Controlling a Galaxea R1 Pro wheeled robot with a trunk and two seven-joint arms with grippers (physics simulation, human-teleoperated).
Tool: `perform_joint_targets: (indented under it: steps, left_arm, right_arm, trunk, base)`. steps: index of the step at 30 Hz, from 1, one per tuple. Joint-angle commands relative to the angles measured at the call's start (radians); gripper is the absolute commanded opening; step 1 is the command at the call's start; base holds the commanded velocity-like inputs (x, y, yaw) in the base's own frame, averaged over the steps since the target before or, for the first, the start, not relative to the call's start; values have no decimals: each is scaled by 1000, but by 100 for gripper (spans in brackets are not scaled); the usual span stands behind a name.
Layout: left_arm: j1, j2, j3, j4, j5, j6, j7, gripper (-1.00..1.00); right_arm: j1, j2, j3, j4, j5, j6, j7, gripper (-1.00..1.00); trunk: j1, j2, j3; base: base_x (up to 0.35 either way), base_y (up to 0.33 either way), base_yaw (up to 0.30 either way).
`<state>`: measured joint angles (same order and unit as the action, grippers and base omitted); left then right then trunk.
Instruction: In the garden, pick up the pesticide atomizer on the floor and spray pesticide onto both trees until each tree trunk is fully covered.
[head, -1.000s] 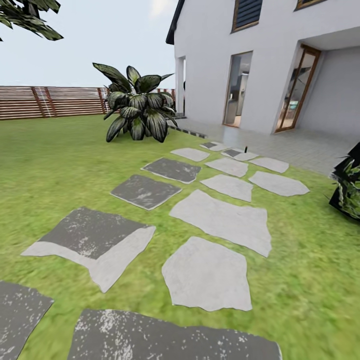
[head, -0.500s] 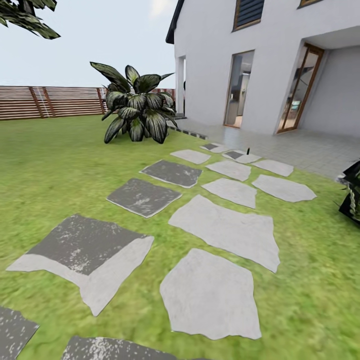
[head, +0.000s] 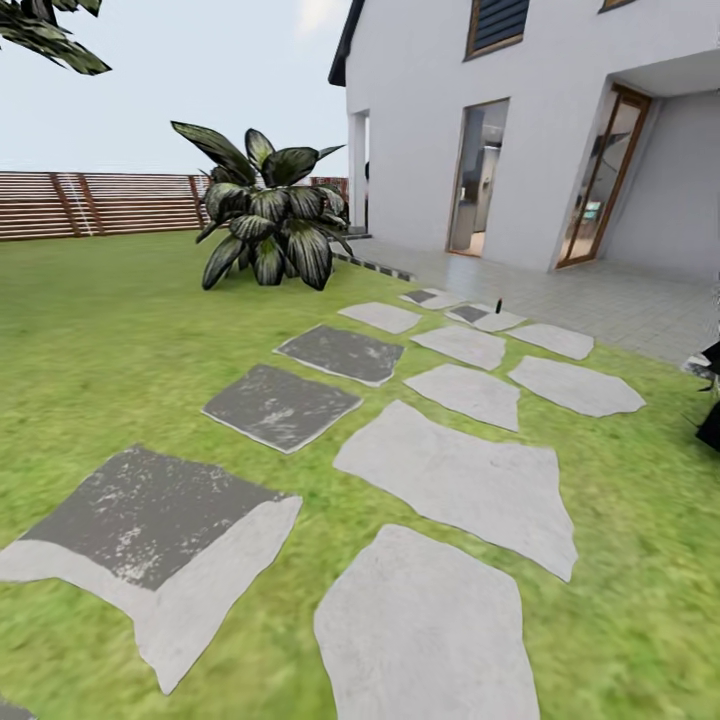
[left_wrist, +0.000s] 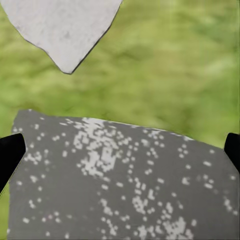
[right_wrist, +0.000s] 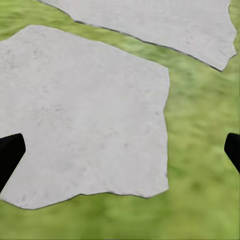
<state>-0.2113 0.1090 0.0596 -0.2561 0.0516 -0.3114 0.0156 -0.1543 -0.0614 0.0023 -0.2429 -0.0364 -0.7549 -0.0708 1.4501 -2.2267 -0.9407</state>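
Observation:
A tiny dark upright object, the pesticide atomizer (head: 497, 303), stands on a far pale slab near the paved terrace; it is too small to make out its tip. Dark green leaves of a tree (head: 40, 30) hang in the top left corner of the head view, and the tree trunk is out of view. In the left wrist view my left gripper (left_wrist: 120, 150) is open above a speckled dark slab (left_wrist: 120, 190). In the right wrist view my right gripper (right_wrist: 120, 150) is open over a pale slab (right_wrist: 85, 115). Neither holds anything.
Stepping slabs (head: 450, 480) run through the lawn toward the grey paving (head: 600, 300) in front of a white house (head: 420, 120). A short striped-leaf palm (head: 265, 215) stands at the left of the path. A slatted wooden fence (head: 100, 203) bounds the lawn. A dark plant (head: 710, 400) sits at the right edge.
The whole head view has shifted: the camera has advanced along the path, so the slabs appear nearer and lower. Nothing on the ground has moved.

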Motion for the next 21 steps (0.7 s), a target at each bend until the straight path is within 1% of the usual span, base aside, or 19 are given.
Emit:
perform_joint_targets:
  steps: [1, 5, 21]
  left_arm:
    - [0, 0, 0, 1, 5, -3, 0, 100]
    - [0, 0, 0, 0, 5, -3, 0, 100]
    - [0, 0, 0, 1, 5, -3, 0, 100]
  right_arm:
    - [0, 0, 1, 1, -3, -3, 0, 100]
    - [-1, 0, 1, 1, -3, -3, 0, 100]
    - [-1, 0, 1, 1, -3, -3, 0, 100]
  trunk:
    - [0, 0, -1]
    - [0, 0, -1]
    - [0, 0, -1]
  base:
    - [339, 0, -124]
    - [339, 0, -205]
    - [339, 0, -294]
